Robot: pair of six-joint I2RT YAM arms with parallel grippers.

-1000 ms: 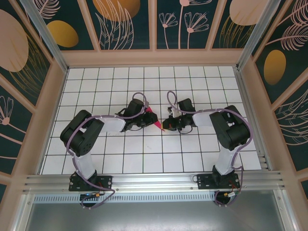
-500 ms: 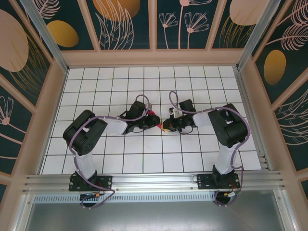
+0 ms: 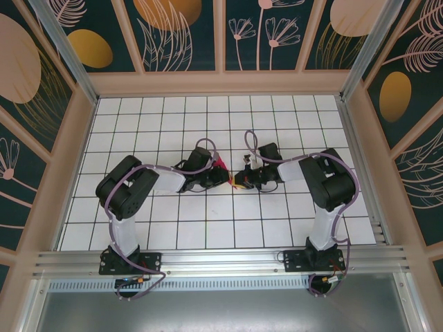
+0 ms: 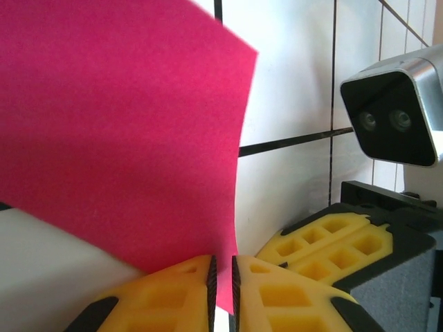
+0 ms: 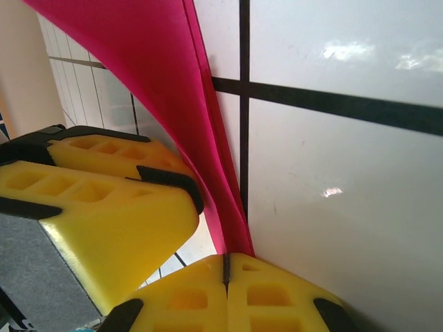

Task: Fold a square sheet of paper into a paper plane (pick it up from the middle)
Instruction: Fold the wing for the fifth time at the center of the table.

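The magenta-pink paper (image 4: 124, 138) is folded into a narrow layered strip (image 5: 173, 104) and held up off the tiled floor between both grippers. In the top view only a pink sliver (image 3: 221, 164) shows at the middle of the floor. My left gripper (image 4: 221, 277) has its yellow pads pinched to a thin slit with the paper's lower edge between them. My right gripper (image 5: 226, 273) is shut tight on the paper's pointed end. The two grippers (image 3: 225, 174) (image 3: 239, 180) almost touch; the right one's fingers (image 4: 325, 256) sit just beside the left one's.
White tiled floor (image 3: 208, 221) with black grid lines lies all round. Patterned walls (image 3: 221, 41) close in the back and sides. The right wrist camera (image 4: 394, 117) hangs close to the left gripper. A metal rail (image 3: 221, 259) runs along the near edge.
The left gripper has moved down a little toward the floor. Less pink paper shows from above now. The right arm has barely moved.
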